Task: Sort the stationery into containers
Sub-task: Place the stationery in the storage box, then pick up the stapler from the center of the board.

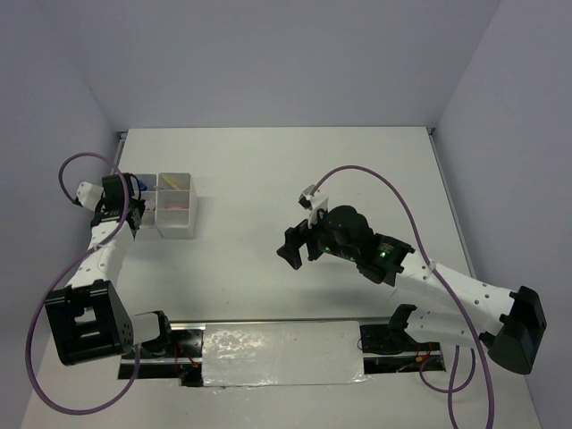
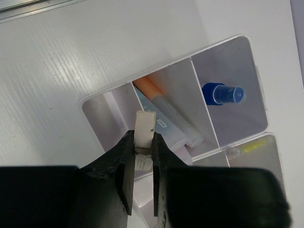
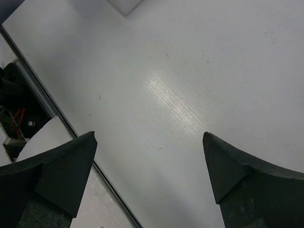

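Note:
The white translucent organizer (image 1: 175, 217) stands at the left of the table. My left gripper (image 1: 122, 204) hovers over it, shut on a small white eraser (image 2: 145, 125) that sticks out past the fingertips, above the organizer (image 2: 93, 103). Below, one compartment holds an orange-tipped marker (image 2: 155, 91) with other pastel markers. Another holds a tiny blue-capped bottle (image 2: 223, 93), and a third a yellow pen (image 2: 252, 146). My right gripper (image 1: 298, 245) is open and empty above bare table in the middle; it also shows in the right wrist view (image 3: 149, 142).
A metal strip (image 1: 279, 343) runs along the near edge between the arm bases, and shows in the right wrist view (image 3: 56, 117). A white corner (image 3: 124, 4) shows at the top edge of the right wrist view. Grey walls enclose the table.

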You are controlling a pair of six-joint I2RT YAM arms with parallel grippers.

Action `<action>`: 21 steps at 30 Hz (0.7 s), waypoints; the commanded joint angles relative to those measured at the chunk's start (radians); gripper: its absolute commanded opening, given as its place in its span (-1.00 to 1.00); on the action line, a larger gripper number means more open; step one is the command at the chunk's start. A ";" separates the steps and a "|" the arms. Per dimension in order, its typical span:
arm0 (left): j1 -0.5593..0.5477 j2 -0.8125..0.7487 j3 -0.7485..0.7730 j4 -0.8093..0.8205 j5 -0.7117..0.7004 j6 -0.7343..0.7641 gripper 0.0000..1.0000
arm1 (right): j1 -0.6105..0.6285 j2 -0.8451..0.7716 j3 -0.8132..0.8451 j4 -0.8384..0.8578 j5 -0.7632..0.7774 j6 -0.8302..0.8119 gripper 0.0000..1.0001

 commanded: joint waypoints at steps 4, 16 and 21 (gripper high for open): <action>0.008 0.000 -0.020 0.012 -0.021 -0.012 -0.06 | -0.033 0.022 0.044 0.045 -0.021 -0.004 0.99; 0.008 -0.210 0.038 -0.093 0.116 0.101 0.98 | -0.301 0.112 0.097 -0.010 -0.104 -0.032 1.00; 0.002 -0.226 0.111 -0.118 0.463 0.337 0.99 | -0.420 0.329 0.185 -0.082 -0.078 -0.100 0.99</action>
